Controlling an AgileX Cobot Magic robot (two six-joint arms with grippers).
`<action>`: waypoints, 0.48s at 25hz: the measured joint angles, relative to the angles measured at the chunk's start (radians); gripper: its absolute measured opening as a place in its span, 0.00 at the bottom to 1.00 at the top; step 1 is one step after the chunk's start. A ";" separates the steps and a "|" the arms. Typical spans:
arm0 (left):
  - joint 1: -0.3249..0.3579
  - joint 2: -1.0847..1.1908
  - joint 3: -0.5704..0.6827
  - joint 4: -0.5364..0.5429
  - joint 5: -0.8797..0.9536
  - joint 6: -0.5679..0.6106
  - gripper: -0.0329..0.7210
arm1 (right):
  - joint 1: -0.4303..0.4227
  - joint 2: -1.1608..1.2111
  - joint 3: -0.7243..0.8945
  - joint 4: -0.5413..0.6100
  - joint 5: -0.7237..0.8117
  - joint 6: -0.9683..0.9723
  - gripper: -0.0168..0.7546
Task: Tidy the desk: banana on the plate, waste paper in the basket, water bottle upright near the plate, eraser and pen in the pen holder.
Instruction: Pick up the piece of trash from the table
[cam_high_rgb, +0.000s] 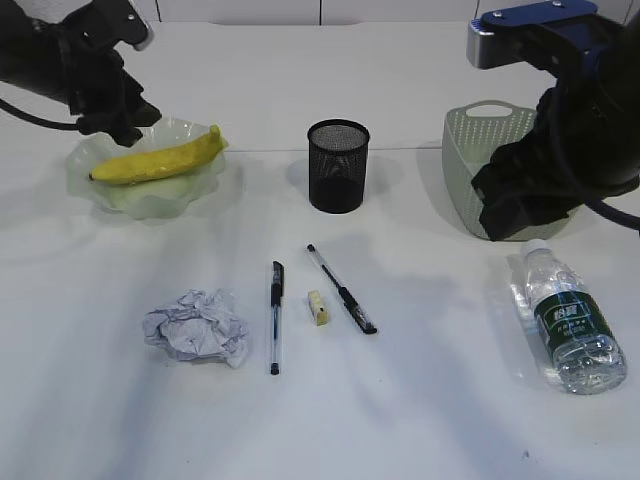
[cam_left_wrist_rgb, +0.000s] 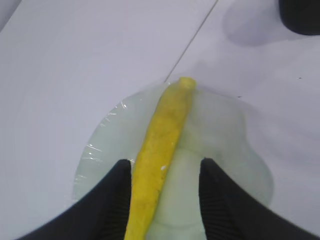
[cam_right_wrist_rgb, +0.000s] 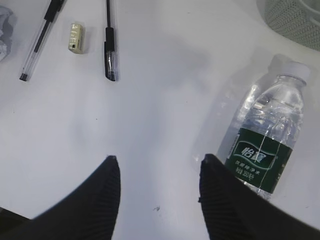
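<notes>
The yellow banana (cam_high_rgb: 160, 160) lies across the pale green plate (cam_high_rgb: 150, 200) at the back left. My left gripper (cam_high_rgb: 112, 122) hovers over the plate. In the left wrist view it (cam_left_wrist_rgb: 166, 162) is open above the banana (cam_left_wrist_rgb: 165, 125), which rests on the plate (cam_left_wrist_rgb: 225, 135) close to the left finger. The water bottle (cam_high_rgb: 570, 320) lies on its side at the front right. My right gripper (cam_right_wrist_rgb: 160, 159) is open over bare desk, the bottle (cam_right_wrist_rgb: 265, 145) just right of it. Two pens (cam_high_rgb: 275, 315) (cam_high_rgb: 342, 290), the eraser (cam_high_rgb: 318, 308) and the crumpled waste paper (cam_high_rgb: 197, 327) lie in front of the black pen holder (cam_high_rgb: 338, 165).
The green basket (cam_high_rgb: 470, 150) stands at the back right, partly hidden behind my right arm (cam_high_rgb: 560, 130). In the right wrist view the eraser (cam_right_wrist_rgb: 76, 37) and both pens (cam_right_wrist_rgb: 40, 40) (cam_right_wrist_rgb: 109, 45) lie at the upper left, and the basket's wall (cam_right_wrist_rgb: 295, 17) is at the upper right.
</notes>
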 joint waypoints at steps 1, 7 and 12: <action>-0.002 -0.011 0.000 0.052 0.022 -0.059 0.45 | 0.000 0.000 0.000 0.000 0.000 0.000 0.52; -0.033 -0.049 0.000 0.477 0.242 -0.581 0.45 | 0.000 0.000 0.000 0.000 0.022 0.000 0.52; -0.089 -0.080 0.000 0.658 0.392 -0.922 0.45 | 0.000 0.000 0.000 0.000 0.029 -0.002 0.52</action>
